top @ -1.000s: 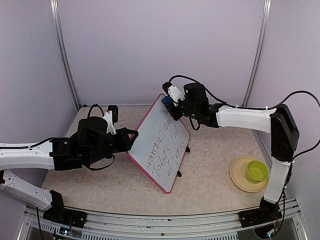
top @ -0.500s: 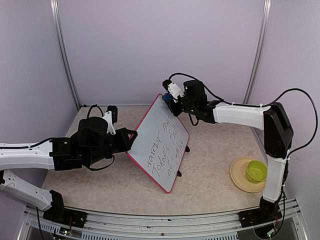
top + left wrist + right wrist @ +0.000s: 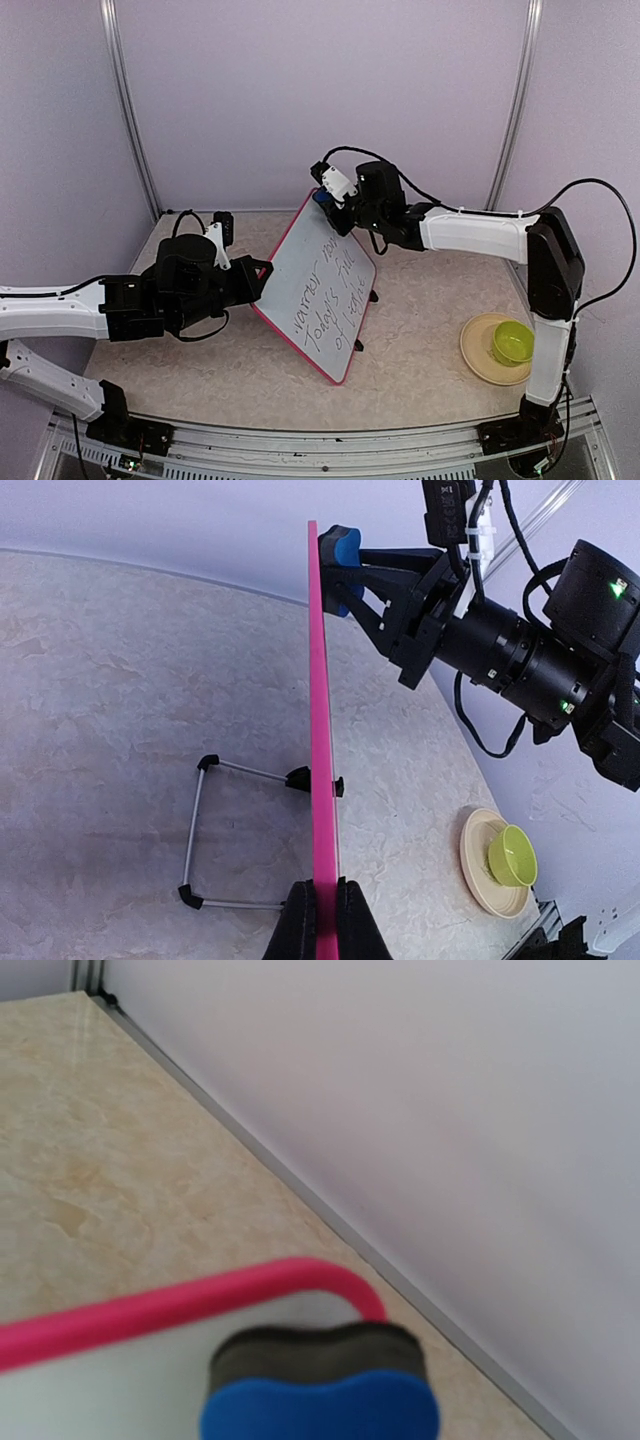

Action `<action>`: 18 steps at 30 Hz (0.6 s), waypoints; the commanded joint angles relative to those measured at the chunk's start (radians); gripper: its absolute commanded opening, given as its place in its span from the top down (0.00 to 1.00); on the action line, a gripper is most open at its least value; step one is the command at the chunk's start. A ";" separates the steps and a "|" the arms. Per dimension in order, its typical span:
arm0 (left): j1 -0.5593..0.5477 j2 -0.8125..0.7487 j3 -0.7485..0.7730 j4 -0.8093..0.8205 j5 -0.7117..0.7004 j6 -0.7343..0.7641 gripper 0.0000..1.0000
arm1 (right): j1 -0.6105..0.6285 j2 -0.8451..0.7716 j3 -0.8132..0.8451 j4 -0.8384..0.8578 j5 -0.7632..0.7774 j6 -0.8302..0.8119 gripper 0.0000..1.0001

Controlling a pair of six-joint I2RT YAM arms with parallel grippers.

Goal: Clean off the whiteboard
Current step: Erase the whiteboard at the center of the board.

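Observation:
The whiteboard (image 3: 318, 300) stands tilted on the table, pink-rimmed, with dark handwriting (image 3: 335, 285) across its face. My left gripper (image 3: 262, 276) is shut on the board's left rim; the left wrist view shows the rim edge-on (image 3: 318, 680), pinched between the black fingers (image 3: 298, 920). My right gripper (image 3: 332, 200) is shut on a blue eraser (image 3: 321, 196) with a dark felt side. The eraser (image 3: 320, 1390) rests against the board's top corner, just inside the curved rim (image 3: 150, 1310). My right fingers do not show in the right wrist view.
A lime-green bowl (image 3: 513, 342) sits on a beige plate (image 3: 478, 358) at the right front of the table. The board's wire stand (image 3: 195, 830) reaches out behind it. Walls close off the back and both sides.
My right gripper has carried the eraser a little to the left, still at the board's top corner. The left arm has not moved, but the board's top has tipped a little to the left.

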 commanded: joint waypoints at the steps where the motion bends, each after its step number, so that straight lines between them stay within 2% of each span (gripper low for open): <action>1: -0.032 -0.021 0.021 0.001 0.135 0.047 1.00 | 0.065 0.026 -0.004 -0.034 -0.027 -0.034 1.00; 18: -0.032 -0.036 0.013 0.005 0.126 0.045 1.00 | 0.231 -0.116 -0.253 0.059 0.041 0.020 1.00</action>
